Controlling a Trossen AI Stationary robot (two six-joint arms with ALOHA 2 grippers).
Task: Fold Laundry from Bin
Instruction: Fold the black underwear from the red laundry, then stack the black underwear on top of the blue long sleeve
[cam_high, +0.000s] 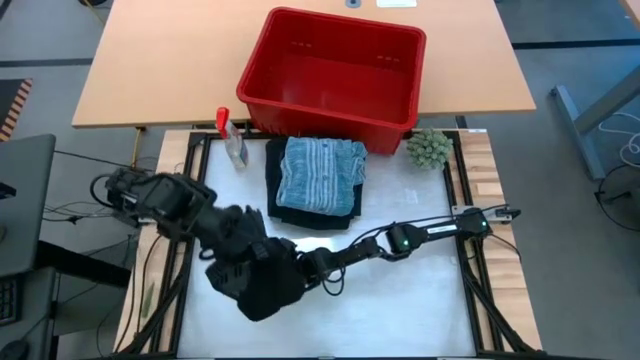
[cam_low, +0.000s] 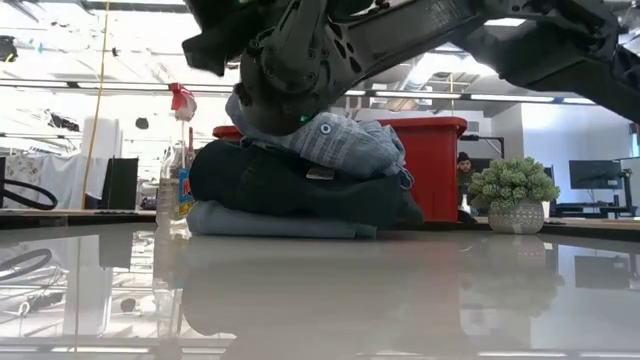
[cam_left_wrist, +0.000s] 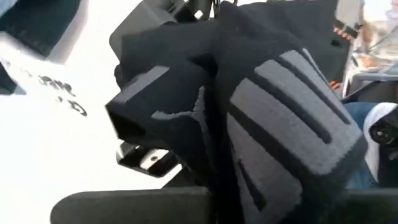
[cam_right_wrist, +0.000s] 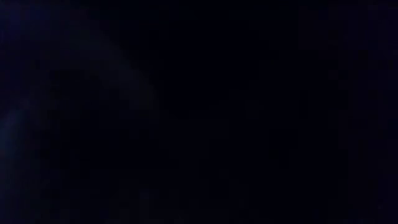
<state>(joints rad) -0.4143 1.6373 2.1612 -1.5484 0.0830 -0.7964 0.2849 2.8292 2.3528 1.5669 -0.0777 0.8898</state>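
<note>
Near the table's front, our left gripper and right gripper pinch a black garment; bin behind. We should lift evenly, spreading it flat.

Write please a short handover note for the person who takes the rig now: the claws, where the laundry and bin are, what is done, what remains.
Left claw: shut, high over the near middle of the table, wrapped in a black garment with grey stripes.
Right claw: shut, meeting the left one at the same garment; its wrist view is fully dark.
Folded stack: pale blue at the bottom, dark navy in the middle, faded blue on top, in front of the red bin.
Bin: looks empty from above.
Done: three pieces folded and stacked.
Left: fold the black garment and probably add it to the stack.
</note>
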